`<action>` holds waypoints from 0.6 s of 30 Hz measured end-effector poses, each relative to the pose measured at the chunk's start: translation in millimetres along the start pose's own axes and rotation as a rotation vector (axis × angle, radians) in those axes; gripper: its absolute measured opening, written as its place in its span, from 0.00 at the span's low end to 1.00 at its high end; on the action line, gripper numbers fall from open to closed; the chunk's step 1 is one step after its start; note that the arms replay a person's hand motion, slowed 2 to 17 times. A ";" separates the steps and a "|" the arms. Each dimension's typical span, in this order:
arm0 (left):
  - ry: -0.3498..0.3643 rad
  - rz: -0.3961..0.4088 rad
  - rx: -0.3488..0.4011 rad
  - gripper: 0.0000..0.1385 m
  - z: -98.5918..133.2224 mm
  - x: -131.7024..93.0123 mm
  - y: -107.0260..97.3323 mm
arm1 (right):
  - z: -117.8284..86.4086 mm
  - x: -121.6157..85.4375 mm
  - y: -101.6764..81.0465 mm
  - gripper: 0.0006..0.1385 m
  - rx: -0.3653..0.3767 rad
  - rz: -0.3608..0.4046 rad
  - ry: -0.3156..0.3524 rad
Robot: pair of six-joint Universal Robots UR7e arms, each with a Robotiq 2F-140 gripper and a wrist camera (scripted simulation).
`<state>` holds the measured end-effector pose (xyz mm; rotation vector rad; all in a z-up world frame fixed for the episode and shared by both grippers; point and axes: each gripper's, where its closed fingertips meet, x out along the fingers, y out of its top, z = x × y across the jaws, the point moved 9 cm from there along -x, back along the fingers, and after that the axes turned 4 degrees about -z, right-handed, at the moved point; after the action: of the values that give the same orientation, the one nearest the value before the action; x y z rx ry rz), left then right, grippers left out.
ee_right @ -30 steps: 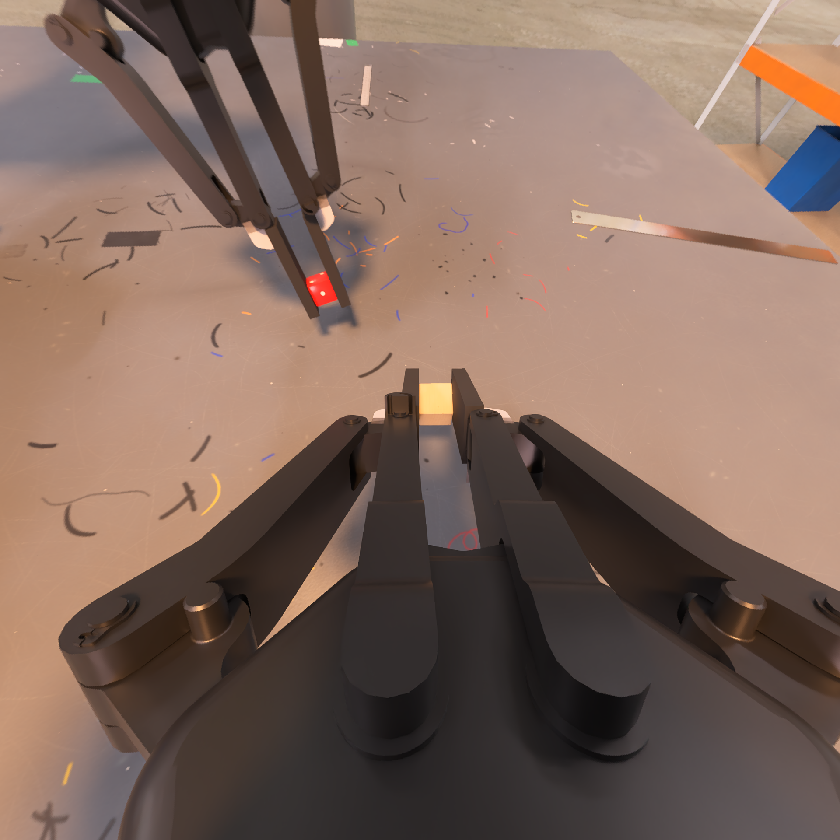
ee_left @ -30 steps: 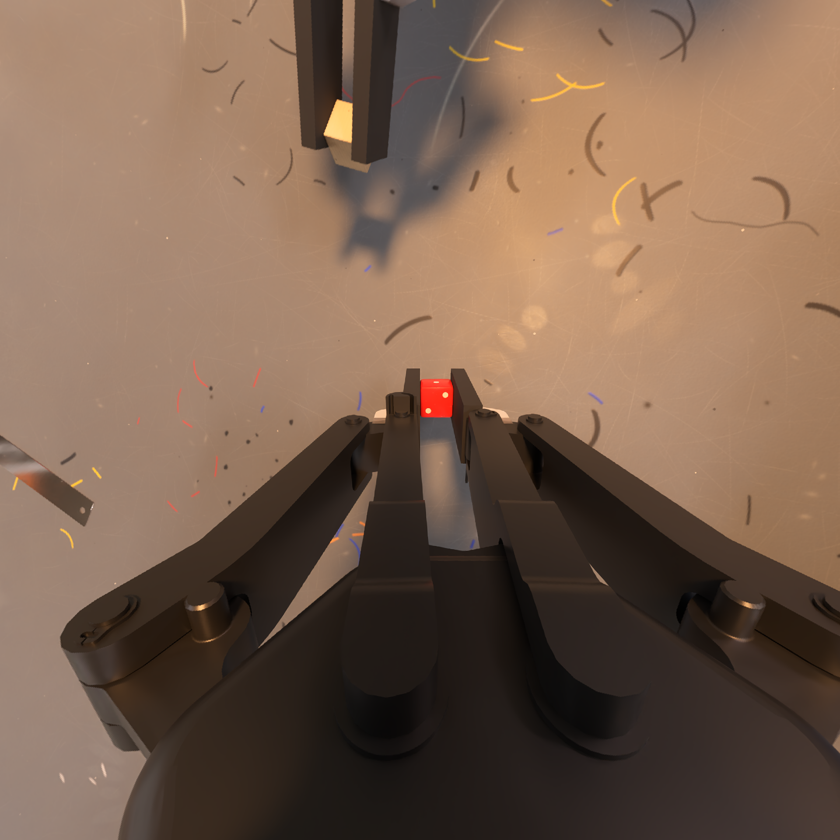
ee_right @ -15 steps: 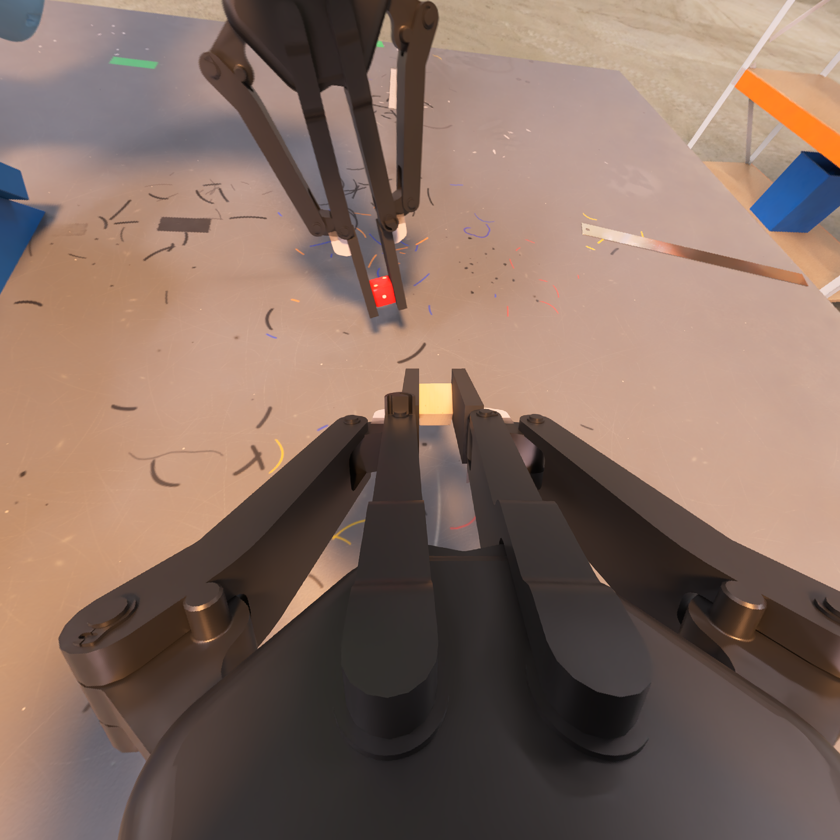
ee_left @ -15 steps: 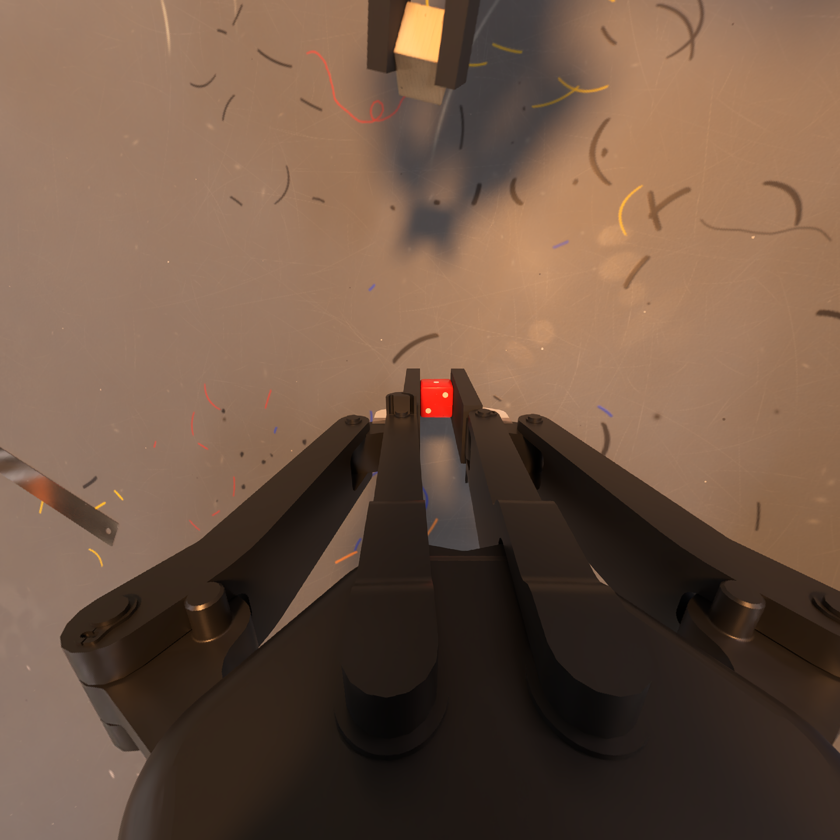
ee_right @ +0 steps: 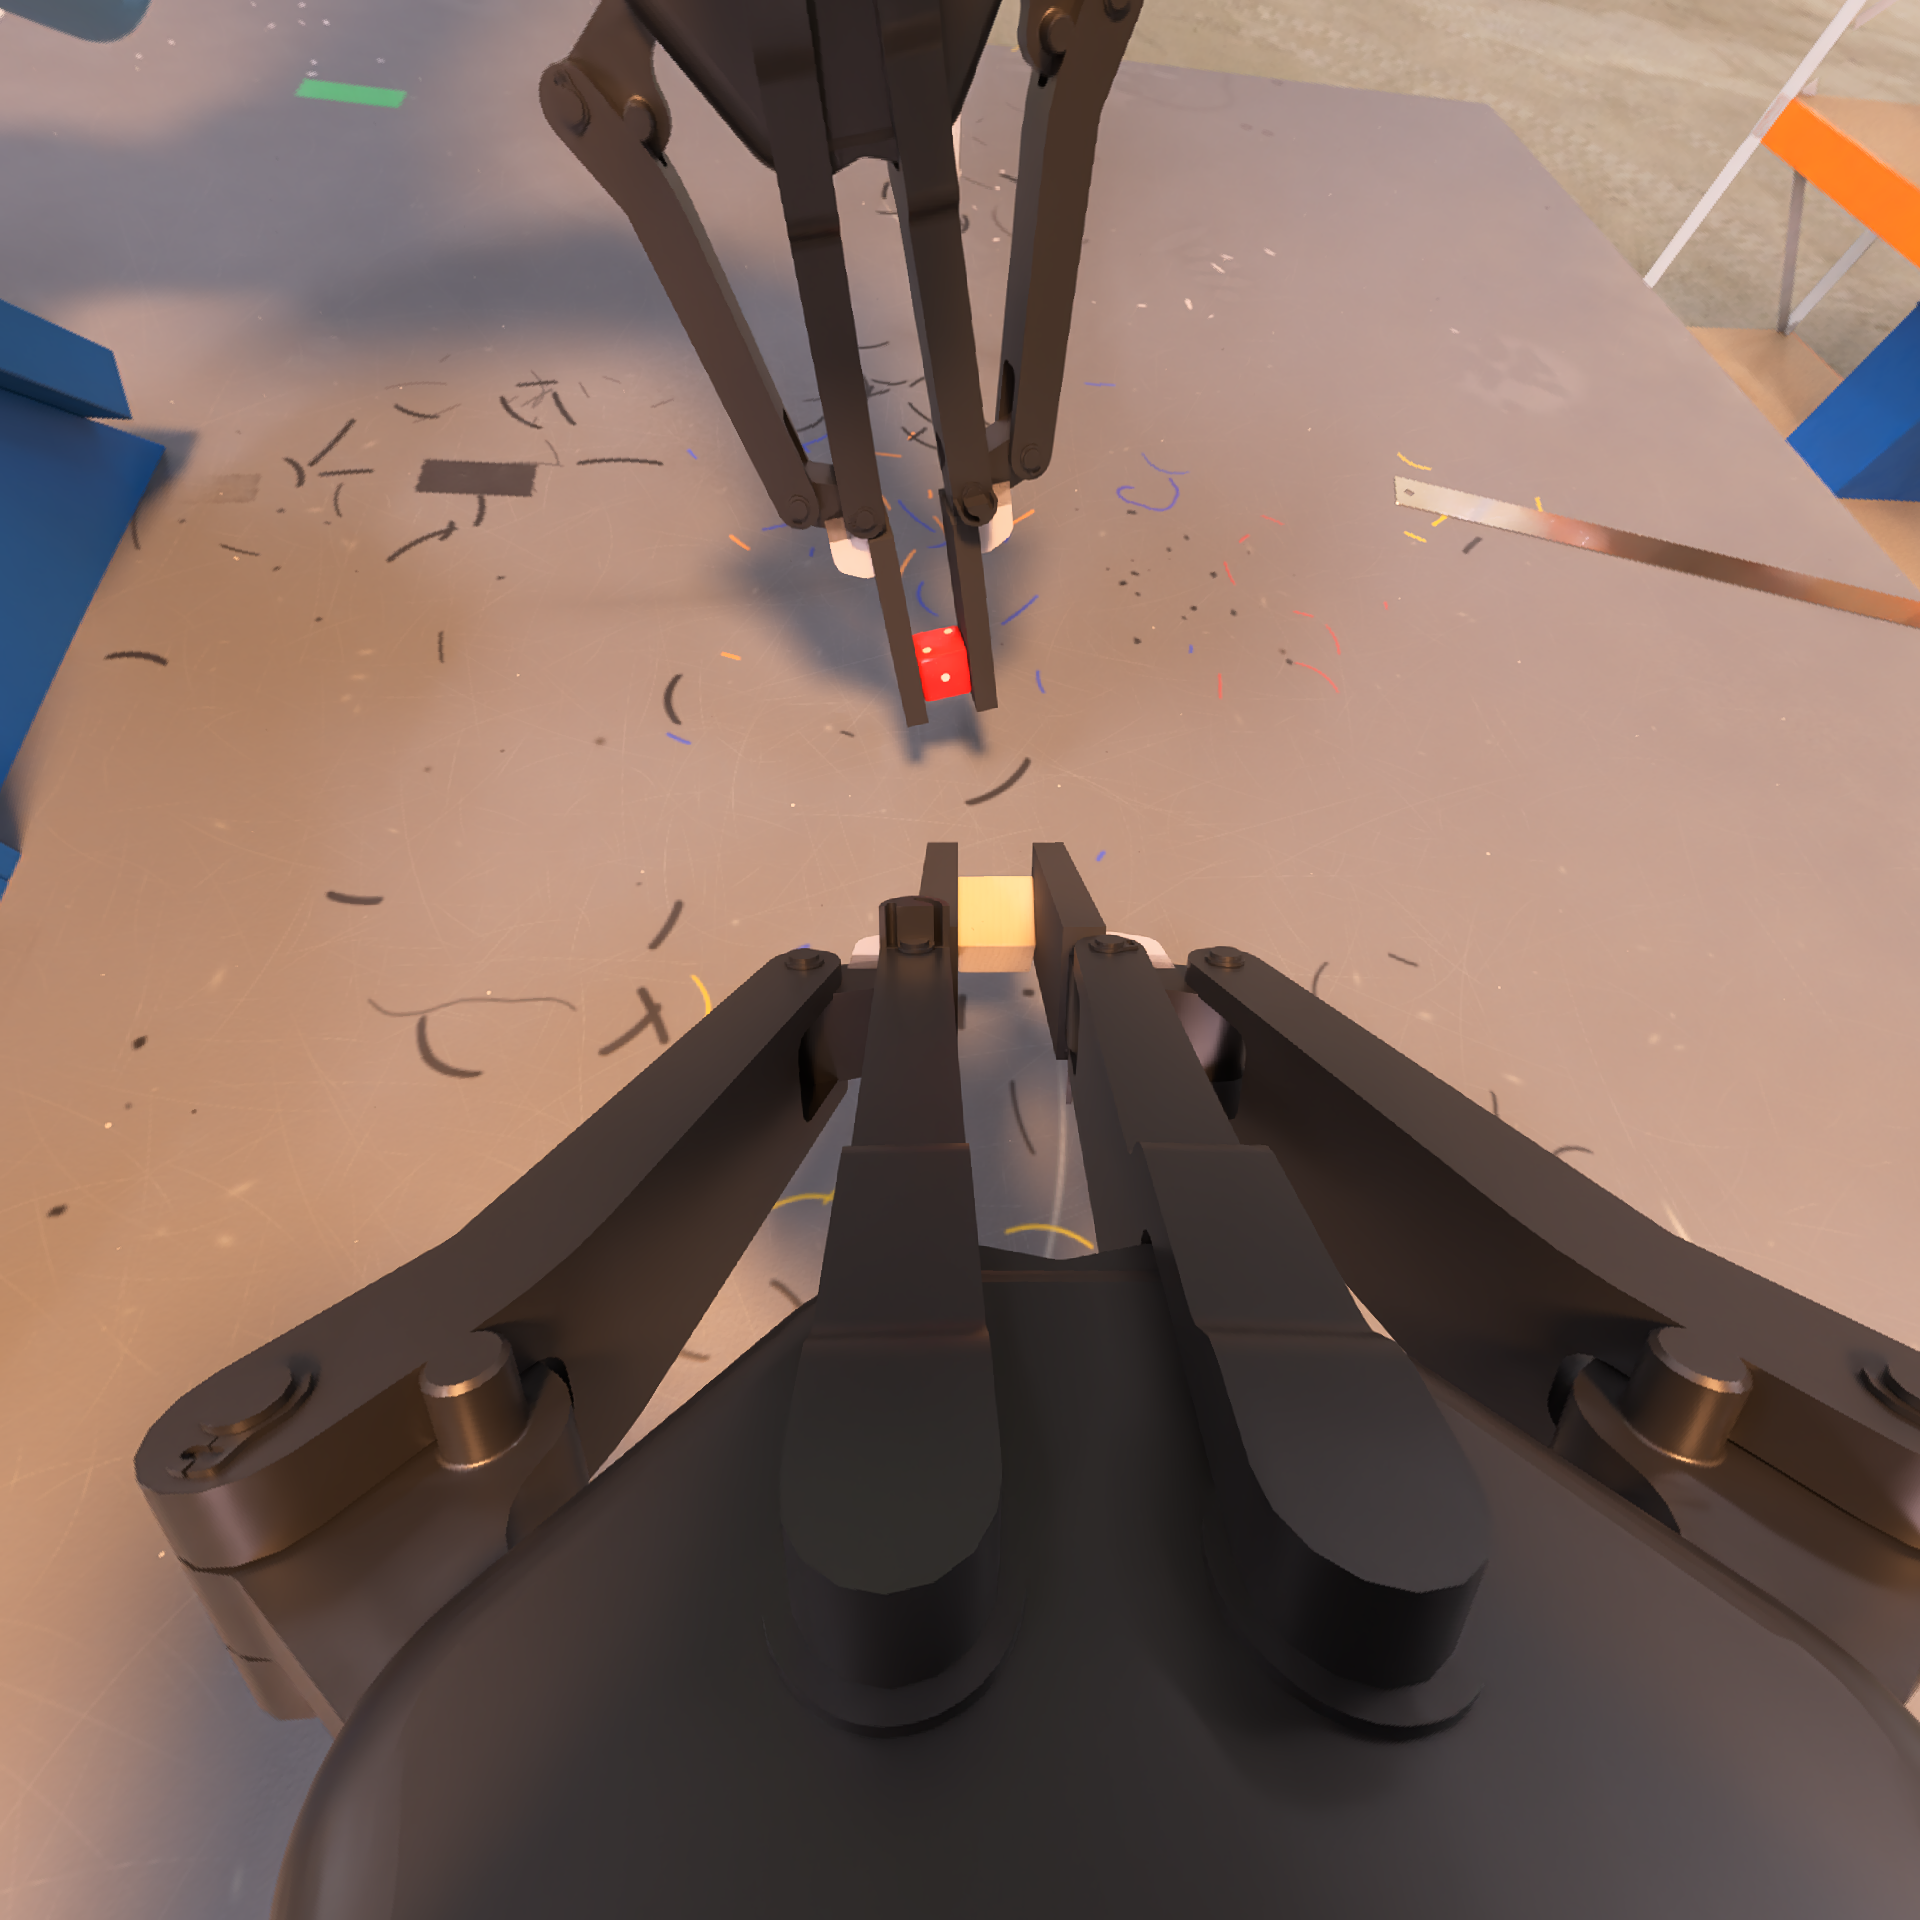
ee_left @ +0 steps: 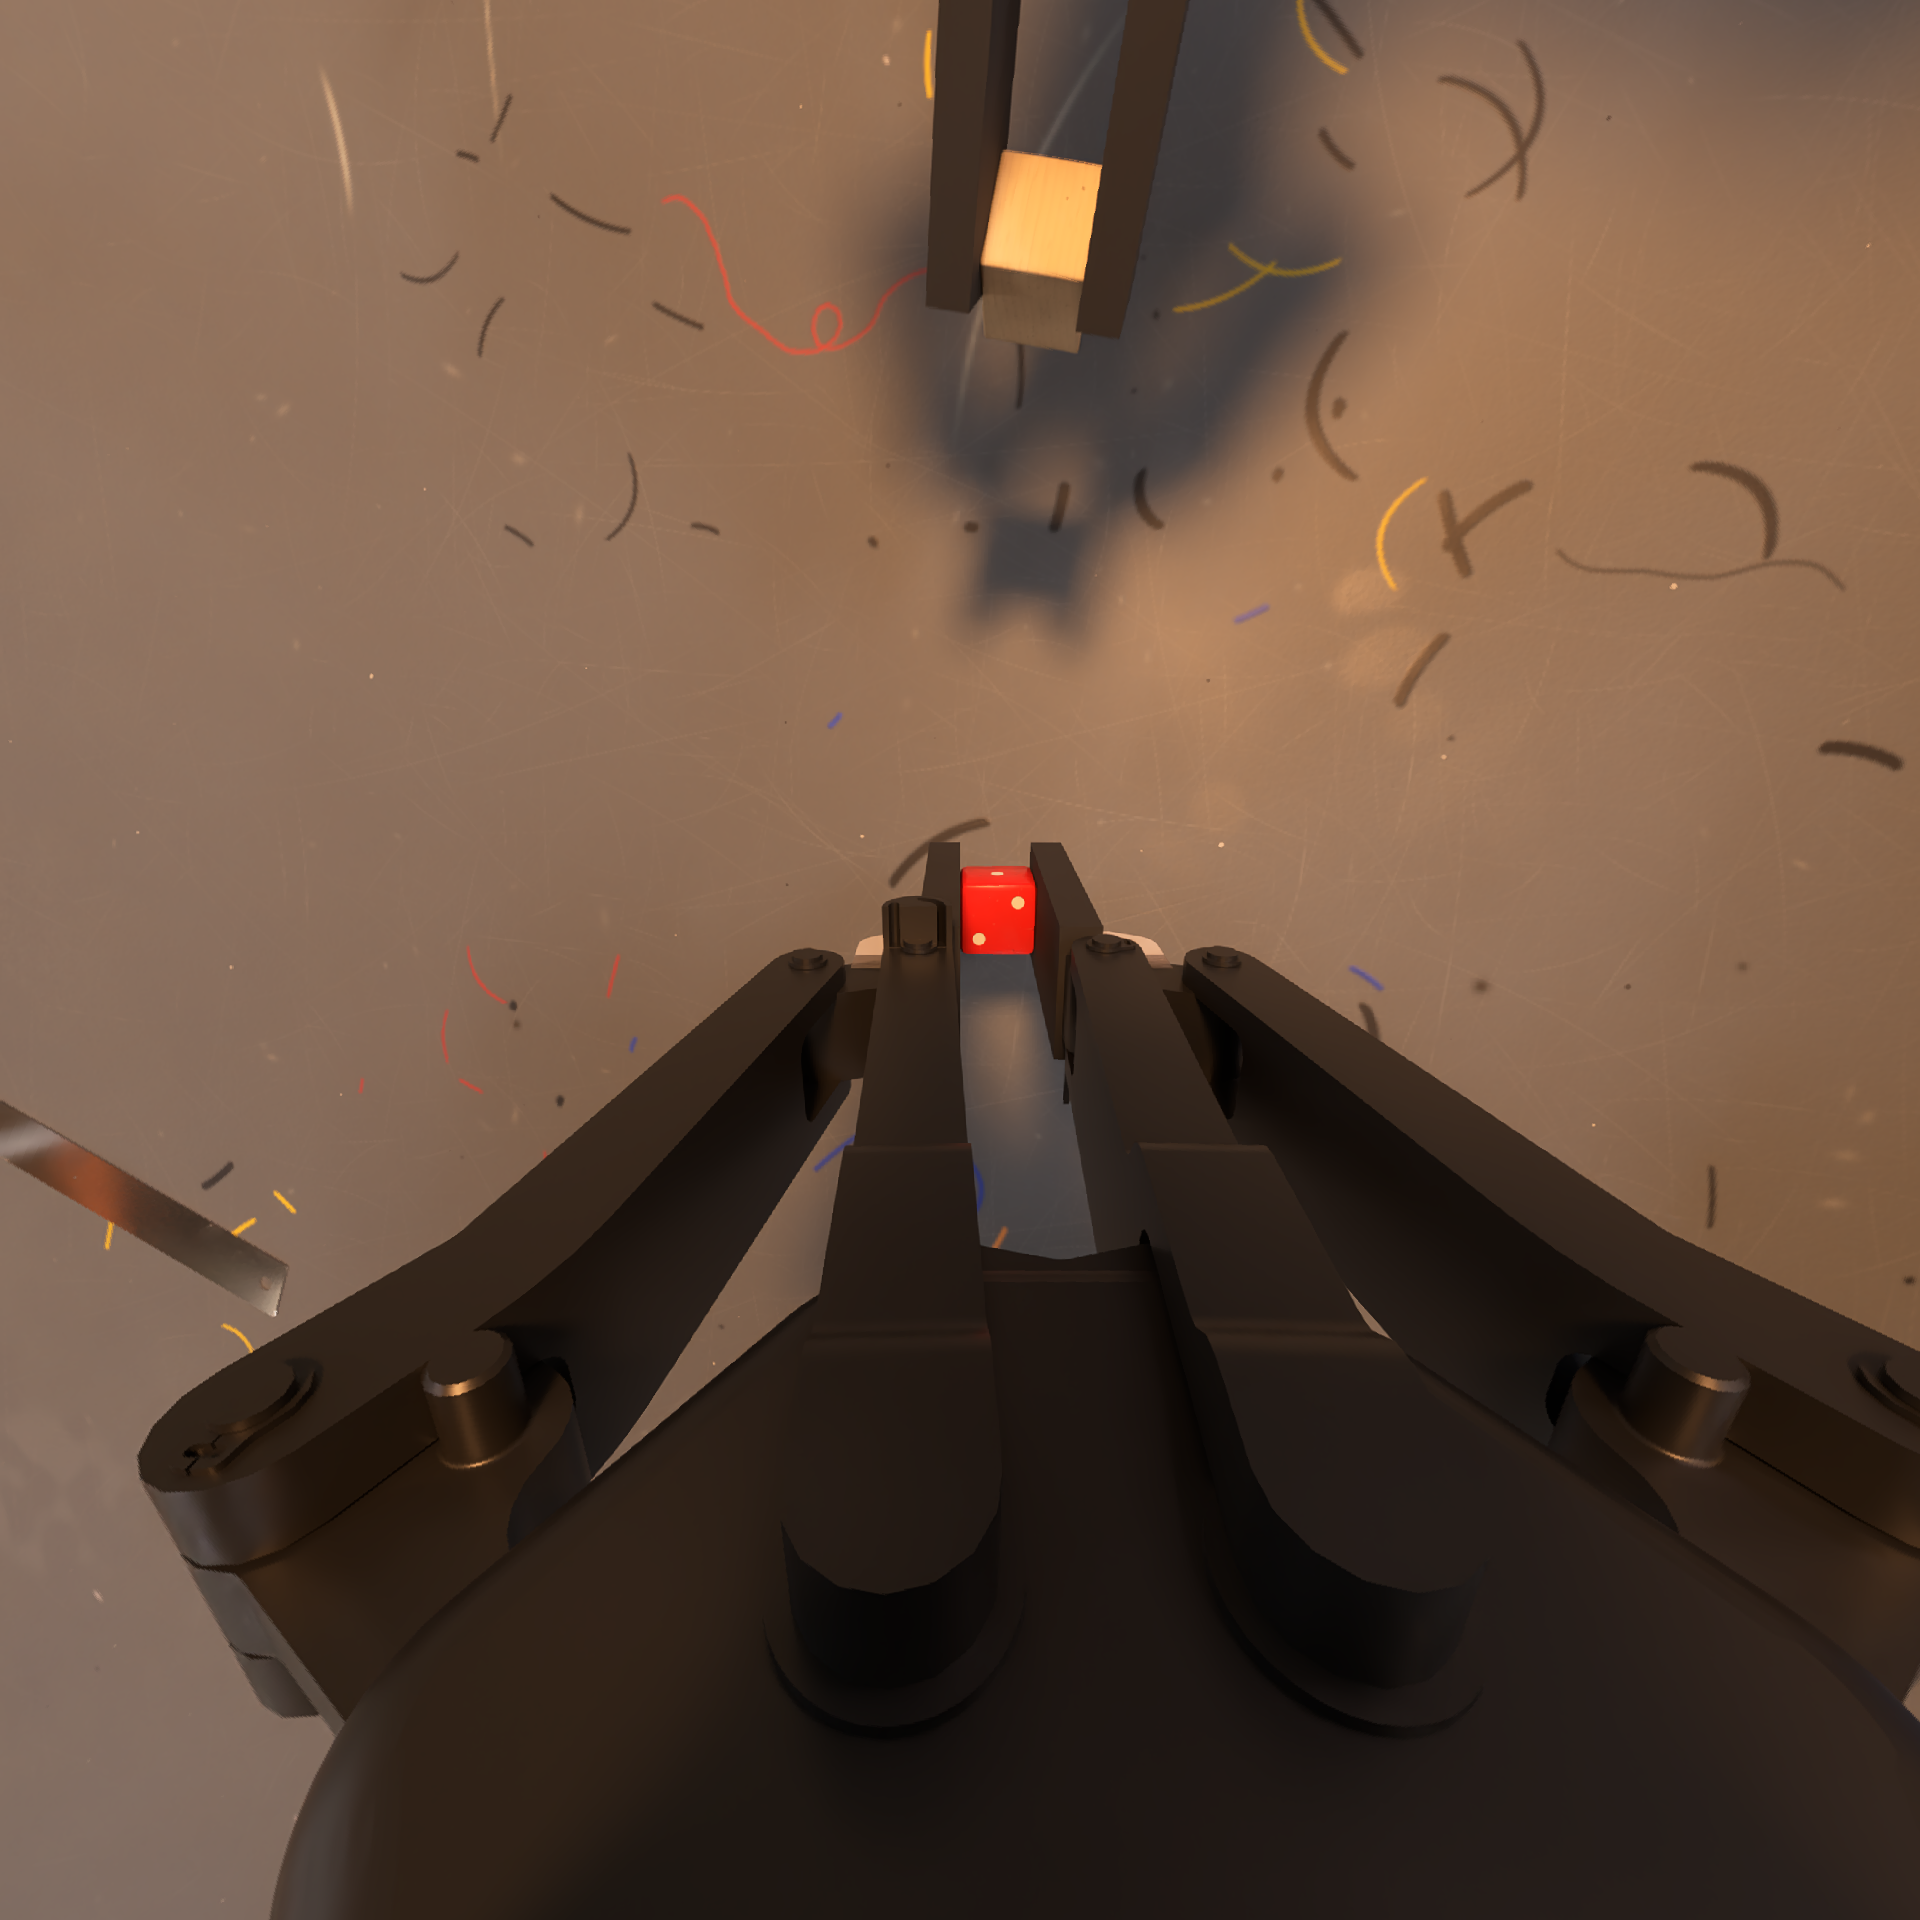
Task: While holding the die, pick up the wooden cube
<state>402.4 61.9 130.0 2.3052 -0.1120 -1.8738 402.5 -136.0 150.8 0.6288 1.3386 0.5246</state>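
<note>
Left wrist view: my right gripper (ee_left: 1034, 312) cut off above the fingers. Left gripper (ee_left: 997, 862) jaws clamped on red die (ee_left: 997, 910), right's on wooden cube (ee_right: 994, 912), both above tabletop (ee_right: 1351, 831).

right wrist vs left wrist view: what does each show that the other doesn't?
Only the right wrist view: the table's far edge, blue boxes, an orange shelf, green tape, a dark patch.

Only the left wrist view: a red squiggle near the wooden cube, and the cube's shadow.

Both: the left gripper shut on the red die, the right gripper shut on the cube, the metal strip.
</note>
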 end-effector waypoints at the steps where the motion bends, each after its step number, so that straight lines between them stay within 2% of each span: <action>1: 0.001 -0.003 0.002 0.13 0.3 0.1 0.8 | -0.5 1.0 0.2 0.13 -0.002 -0.003 0.001; 8: 0.008 -0.030 0.009 0.13 1.7 1.6 2.5 | -1.4 4.2 1.0 0.13 -0.009 -0.019 0.000; 18: -0.005 -0.014 0.005 0.13 3.4 1.1 2.9 | -3.1 3.2 4.4 0.13 -0.021 -0.023 -0.025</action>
<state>399.4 58.7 128.8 2.3100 -0.1016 -1.8886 400.0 -130.3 151.1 0.6005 1.3141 0.5098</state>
